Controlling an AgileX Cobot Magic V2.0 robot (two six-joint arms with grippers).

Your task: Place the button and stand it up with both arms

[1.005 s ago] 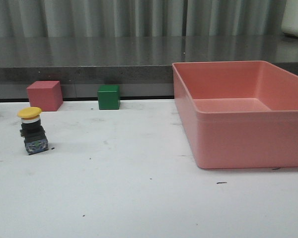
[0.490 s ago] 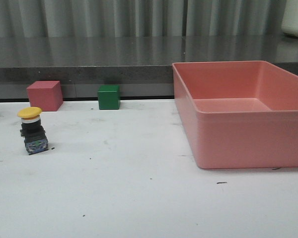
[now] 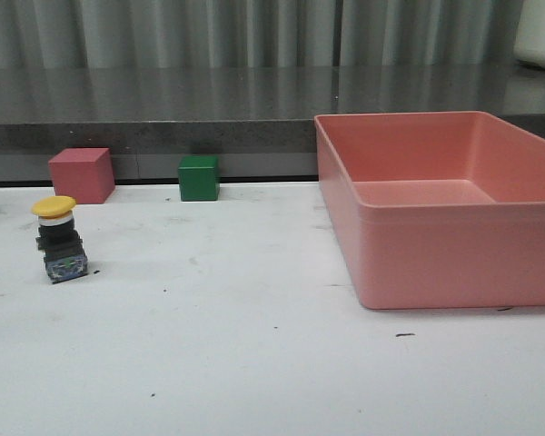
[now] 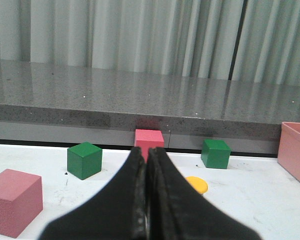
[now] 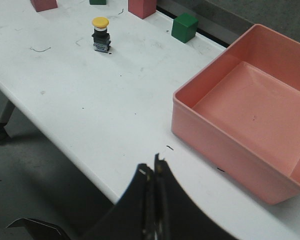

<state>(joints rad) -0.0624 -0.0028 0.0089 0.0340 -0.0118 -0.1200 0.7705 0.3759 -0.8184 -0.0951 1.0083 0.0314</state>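
Observation:
The button [image 3: 59,238] stands upright on the white table at the left, yellow cap on top, black body, bluish-grey base. The right wrist view shows it standing far off [image 5: 101,35]. In the left wrist view only its yellow cap [image 4: 196,184] shows, just behind the fingers. My left gripper [image 4: 146,156] is shut and empty, well above the table, short of the button. My right gripper [image 5: 154,167] is shut and empty, high above the table's front edge, far from the button. Neither arm shows in the front view.
A large empty pink bin [image 3: 440,204] fills the right side. A pink cube [image 3: 82,174] and a green cube [image 3: 199,177] sit at the back by the grey ledge. The left wrist view shows another green cube [image 4: 84,160] and a pink cube [image 4: 14,201] nearby.

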